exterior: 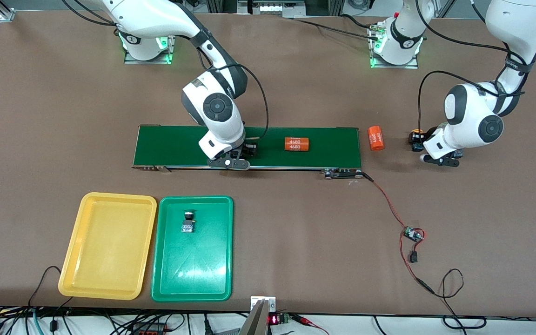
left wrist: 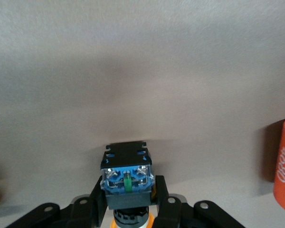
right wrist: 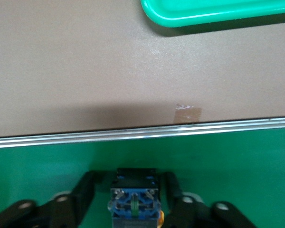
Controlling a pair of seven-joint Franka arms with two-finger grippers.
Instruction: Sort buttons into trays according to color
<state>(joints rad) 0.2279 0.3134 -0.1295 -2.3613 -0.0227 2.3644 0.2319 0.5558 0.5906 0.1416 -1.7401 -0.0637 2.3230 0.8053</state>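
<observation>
A black-and-blue button [left wrist: 127, 178] with a yellow-orange cap lies on the bare table, toward the left arm's end, past the belt. My left gripper [left wrist: 128, 192] is shut on its body, a finger [left wrist: 96, 202] pressed to each side. In the front view that button [exterior: 416, 138] peeks out beside the left gripper [exterior: 422, 145]. On the dark green belt, my right gripper [right wrist: 133, 192] is closing on another button [right wrist: 134, 202] with a sliver of yellow cap; the front view shows the right gripper [exterior: 248, 150] low over the belt. A third button [exterior: 187, 222] lies in the green tray [exterior: 192, 279]. The yellow tray [exterior: 107, 260] holds nothing.
One orange cylinder [exterior: 297, 144] lies on the conveyor belt [exterior: 165, 144], and another orange cylinder [exterior: 376, 138] lies on the table between the belt's end and the left gripper. A red wire with a small board [exterior: 412, 234] runs from the belt toward the front camera.
</observation>
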